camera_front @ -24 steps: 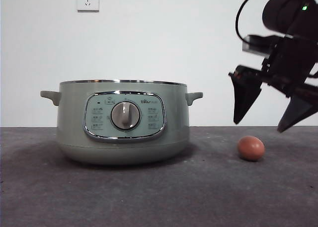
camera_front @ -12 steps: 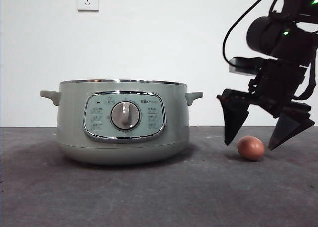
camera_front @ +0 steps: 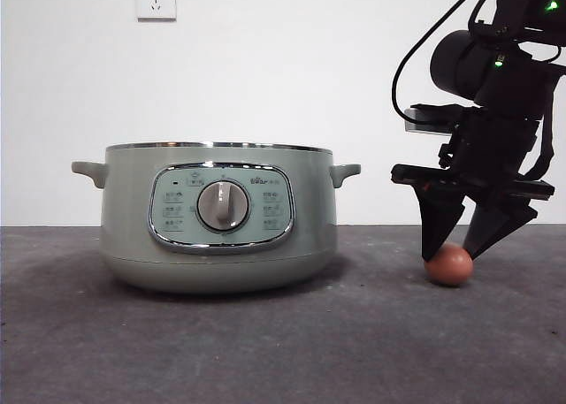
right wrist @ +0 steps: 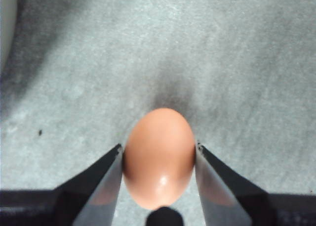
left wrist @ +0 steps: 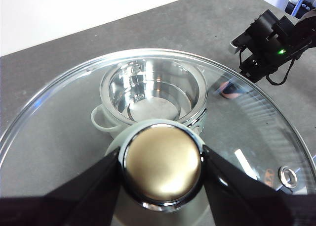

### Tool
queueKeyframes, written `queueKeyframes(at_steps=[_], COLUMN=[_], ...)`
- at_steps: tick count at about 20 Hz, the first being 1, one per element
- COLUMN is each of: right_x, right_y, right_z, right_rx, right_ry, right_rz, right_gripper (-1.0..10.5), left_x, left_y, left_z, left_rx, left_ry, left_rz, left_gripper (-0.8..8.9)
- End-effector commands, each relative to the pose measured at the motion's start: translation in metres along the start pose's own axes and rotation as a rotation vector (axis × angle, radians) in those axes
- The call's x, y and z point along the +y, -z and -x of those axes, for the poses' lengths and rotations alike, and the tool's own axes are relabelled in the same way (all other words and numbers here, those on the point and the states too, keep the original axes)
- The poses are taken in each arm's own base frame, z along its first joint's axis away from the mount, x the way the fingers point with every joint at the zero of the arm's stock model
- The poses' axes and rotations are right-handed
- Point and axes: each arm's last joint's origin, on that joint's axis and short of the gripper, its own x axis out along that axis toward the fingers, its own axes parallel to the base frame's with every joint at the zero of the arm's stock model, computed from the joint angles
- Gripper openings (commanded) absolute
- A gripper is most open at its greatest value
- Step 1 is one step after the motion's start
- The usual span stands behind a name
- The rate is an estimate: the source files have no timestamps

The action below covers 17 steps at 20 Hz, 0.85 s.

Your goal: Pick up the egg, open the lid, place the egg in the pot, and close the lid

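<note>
I see the smooth brown-orange egg [right wrist: 159, 157] on the desk [camera_front: 265, 351], my right gripper [camera_front: 461, 245] clamped on it; only my left wrist view shows the left gripper [left wrist: 162, 169] gripping the glass lid [left wrist: 64, 122] above the open pot [left wrist: 153, 95] at 12 o'clock.

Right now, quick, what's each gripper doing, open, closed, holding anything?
Left gripper: shut on the lid, held by its knob above the pot.
Right gripper: shut on the egg, which rests on the table.

The low front camera is looking level across the table [camera_front: 265, 351]; both wrist cameras are looking down, sharing its pot [camera_front: 218, 218] and egg [camera_front: 448, 265].
</note>
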Motion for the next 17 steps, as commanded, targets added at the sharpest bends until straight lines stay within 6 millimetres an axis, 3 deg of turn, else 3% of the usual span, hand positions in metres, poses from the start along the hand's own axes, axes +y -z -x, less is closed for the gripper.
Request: queueKeyframes(at_steps=[1,7,13,17], right_x=[0.0,0.001,0.007,0.033], right_y=[0.002,-0.002,-0.026,-0.058], right_z=[-0.004,0.006,0.079,0.129], right_rx=[0.019,-0.018,-0.215,-0.365], right_ry=[0.001,-0.012,-0.035,-0.134], right_rz=[-0.011,-0.009,0.007,0.078], right_gripper=[0.1,-0.1,-0.1,-0.1], left_x=[-0.002,-0.002,-0.002,-0.002], left_y=[-0.005,-0.005,-0.005,-0.005], left_z=[0.008,0.008,0.008,0.008], left_rx=[-0.071,-0.071,-0.072,-0.071], left_ry=[-0.003,-0.003,-0.002,-0.002], left_rz=[-0.008,-0.008,-0.009,-0.008], left_gripper=[-0.08,-0.08,-0.08,-0.08])
